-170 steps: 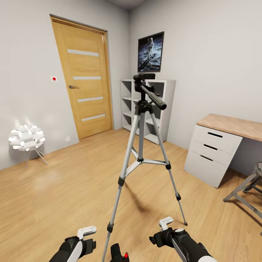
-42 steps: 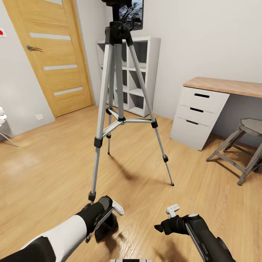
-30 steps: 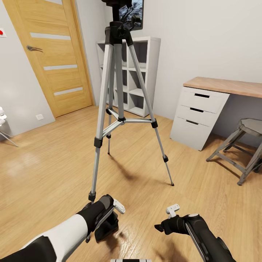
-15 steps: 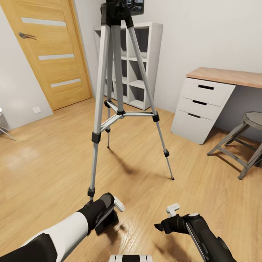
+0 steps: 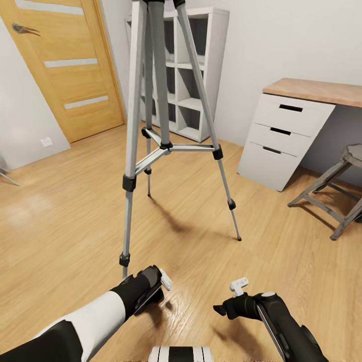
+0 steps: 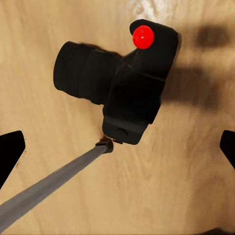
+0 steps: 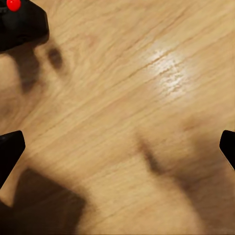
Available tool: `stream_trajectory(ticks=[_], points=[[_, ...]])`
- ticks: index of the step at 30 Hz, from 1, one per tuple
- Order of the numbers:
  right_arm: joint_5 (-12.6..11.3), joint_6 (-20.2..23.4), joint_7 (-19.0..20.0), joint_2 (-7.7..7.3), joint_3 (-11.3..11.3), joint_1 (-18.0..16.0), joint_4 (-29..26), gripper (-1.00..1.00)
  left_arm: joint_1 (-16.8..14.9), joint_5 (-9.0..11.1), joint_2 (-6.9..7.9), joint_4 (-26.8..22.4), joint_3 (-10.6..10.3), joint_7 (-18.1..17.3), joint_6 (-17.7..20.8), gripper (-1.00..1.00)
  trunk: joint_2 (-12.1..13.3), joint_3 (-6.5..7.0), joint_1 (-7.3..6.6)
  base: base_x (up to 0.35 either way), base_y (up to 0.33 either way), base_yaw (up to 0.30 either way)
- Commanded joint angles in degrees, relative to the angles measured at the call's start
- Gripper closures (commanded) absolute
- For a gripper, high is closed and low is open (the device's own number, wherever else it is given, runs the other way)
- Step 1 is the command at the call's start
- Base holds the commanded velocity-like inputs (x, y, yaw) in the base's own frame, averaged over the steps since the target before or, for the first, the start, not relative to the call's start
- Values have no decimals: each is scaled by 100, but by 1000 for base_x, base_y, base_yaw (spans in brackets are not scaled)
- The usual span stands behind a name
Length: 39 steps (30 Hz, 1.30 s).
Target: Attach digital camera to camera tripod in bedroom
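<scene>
Tilting downward since half a second ago, the head camera is now cutting off the camera tripod's head, while the left gripper is hanging over the digital camera on the wooden floor. Its fingers are spread wide on either side, empty. Lying beside a tripod foot, the camera is a chunky black body, lens barrel sideways, red button up. The right gripper, fingers also wide, is idling farther off.

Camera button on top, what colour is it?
Bright red, on the black camera lying on the floor; the button is clearest in the left wrist view.
</scene>
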Motion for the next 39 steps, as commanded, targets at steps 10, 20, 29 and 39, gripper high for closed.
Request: stream_trajectory(ticks=[10, 20, 29, 39], points=[[51, 17, 37, -20, -3, 52, -198, -100, -130, -409, -22, -5, -34, -260, 24, -100, -16, -227, 24, 0, 0, 0], [48, 12, 35, -20, -4, 57, -217, -100, -290, -434, -20, -5, -38, -491, 20, -100, -29, -448, 50, 0, 0, 0], [50, 11, 35, -20, -3, 63, -300, -100, -364, -437, -4, -4, -37, -585, 22, -100, -41, -648, 73, 0, 0, 0], [51, 11, 26, -20, 3, 89, -327, -100, -448, -437, 45, -4, -39, -760, 25, -100, -54, -869, 99, 0, 0, 0]])
